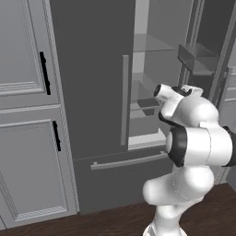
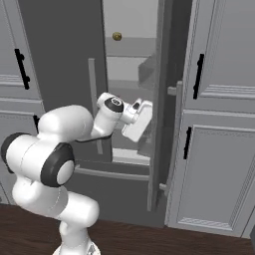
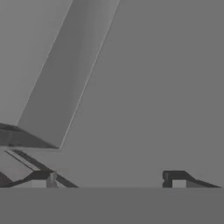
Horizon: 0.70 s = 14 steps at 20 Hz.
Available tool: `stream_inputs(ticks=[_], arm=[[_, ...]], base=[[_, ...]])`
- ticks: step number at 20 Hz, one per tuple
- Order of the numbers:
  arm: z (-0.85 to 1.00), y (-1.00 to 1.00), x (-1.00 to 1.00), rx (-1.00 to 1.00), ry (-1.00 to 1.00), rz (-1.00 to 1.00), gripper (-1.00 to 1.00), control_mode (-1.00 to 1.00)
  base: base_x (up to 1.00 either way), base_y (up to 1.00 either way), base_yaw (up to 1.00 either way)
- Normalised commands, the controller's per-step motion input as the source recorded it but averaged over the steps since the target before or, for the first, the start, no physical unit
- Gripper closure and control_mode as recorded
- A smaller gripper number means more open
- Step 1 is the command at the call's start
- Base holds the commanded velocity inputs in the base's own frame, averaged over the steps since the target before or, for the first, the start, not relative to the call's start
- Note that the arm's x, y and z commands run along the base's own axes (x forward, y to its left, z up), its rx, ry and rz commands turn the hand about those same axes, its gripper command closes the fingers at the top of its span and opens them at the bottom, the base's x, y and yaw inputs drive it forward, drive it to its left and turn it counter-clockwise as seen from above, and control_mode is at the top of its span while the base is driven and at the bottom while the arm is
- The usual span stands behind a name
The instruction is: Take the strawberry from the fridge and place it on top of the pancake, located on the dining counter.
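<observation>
fridge [image 2: 130, 89] shelf [image 2: 132, 46], tan-yellow round item [image 2: 117, 36] resting on it

No readable text anywhere.
The fridge [image 1: 92, 83] doors, its silver handles and the grey cabinets [image 2: 219, 149] at the frame edges carry no letters, numbers, brand marks or signs; the robot's white arm shows only small unreadable marks.

fridge [image 1: 97, 78] top cropped; small round shelf item [image 2: 117, 36] too small to identify
</observation>
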Motion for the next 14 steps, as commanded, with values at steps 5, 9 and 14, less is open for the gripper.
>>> stream_inputs(ticks=[5,9,14], arm=[[0.0,-0.98,0.0,0.0,0.13,-0.11,-1.0,-1.0],[0.0,-0.25,-0.11,0.0,0.0,0.02,-1.0,-1.0],[0.01,0.61,-0.38,0.03,-0.09,0.07,-1.0,-1.0]], base=[[0.0,0.0,0.0],[0.0,0.0,0.0],[0.0,0.0,0.0]])
